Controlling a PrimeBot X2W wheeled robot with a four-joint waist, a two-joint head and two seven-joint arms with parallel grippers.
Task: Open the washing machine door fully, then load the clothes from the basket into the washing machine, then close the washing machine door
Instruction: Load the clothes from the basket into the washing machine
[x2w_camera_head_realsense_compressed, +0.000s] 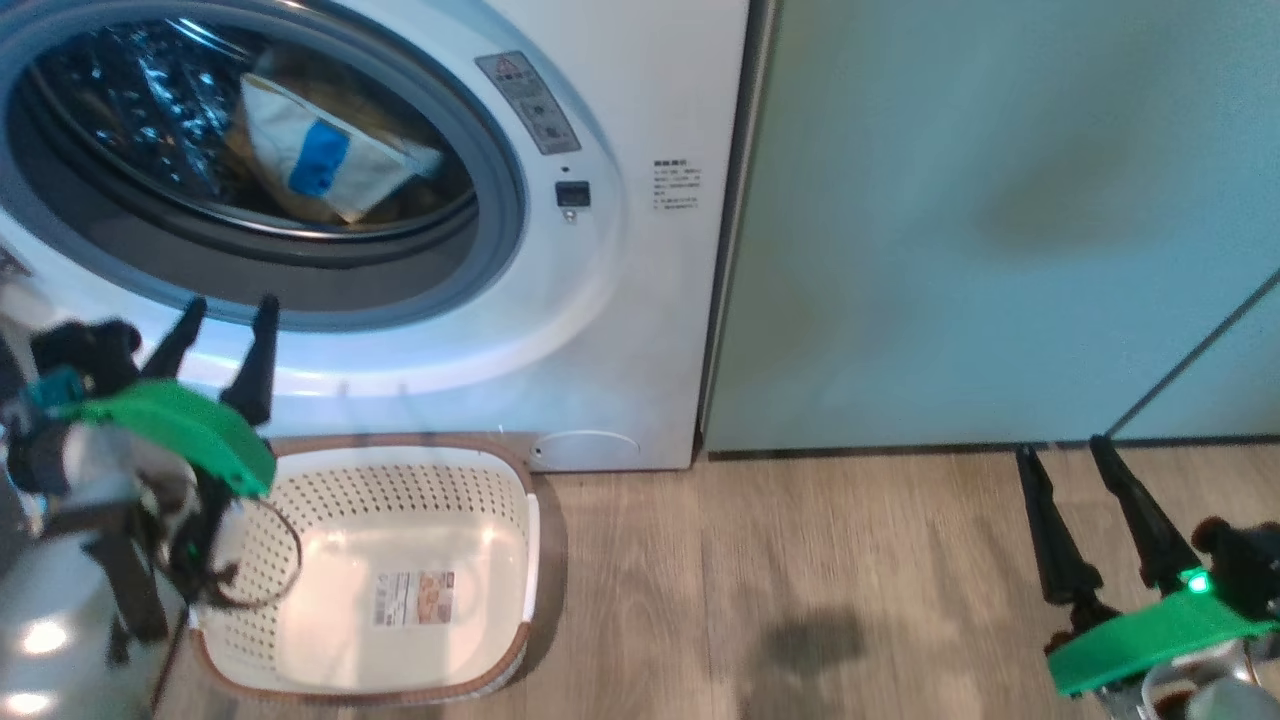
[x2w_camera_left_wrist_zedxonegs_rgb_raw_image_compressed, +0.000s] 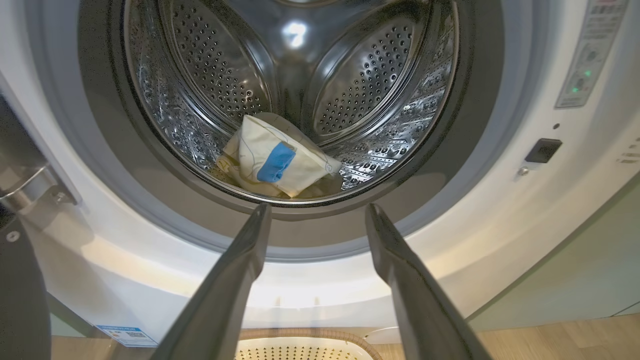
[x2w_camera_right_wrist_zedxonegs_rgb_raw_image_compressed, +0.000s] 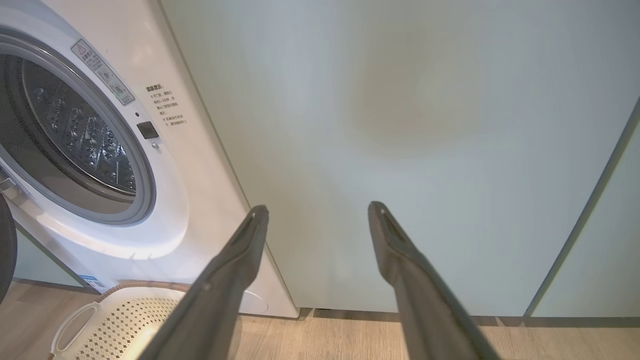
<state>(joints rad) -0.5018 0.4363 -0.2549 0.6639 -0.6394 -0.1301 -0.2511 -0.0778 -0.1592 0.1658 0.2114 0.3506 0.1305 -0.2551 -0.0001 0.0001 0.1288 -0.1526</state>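
Nearest, both pincers stand spread and empty: the left gripper (x2w_camera_head_realsense_compressed: 231, 303) above the far rim of the emptied cream basket (x2w_camera_head_realsense_compressed: 420, 490), the right gripper (x2w_camera_head_realsense_compressed: 1062, 447) well off to the right over the floor. Beyond, the clothes (x2w_camera_head_realsense_compressed: 320, 160) lie in the washing machine (x2w_camera_head_realsense_compressed: 640, 300) drum, so closing looks next. The left arm should get behind the washing machine door (x2w_camera_left_wrist_zedxonegs_rgb_raw_image_compressed: 22, 300), swung out left, and push its rim evenly until it latches.
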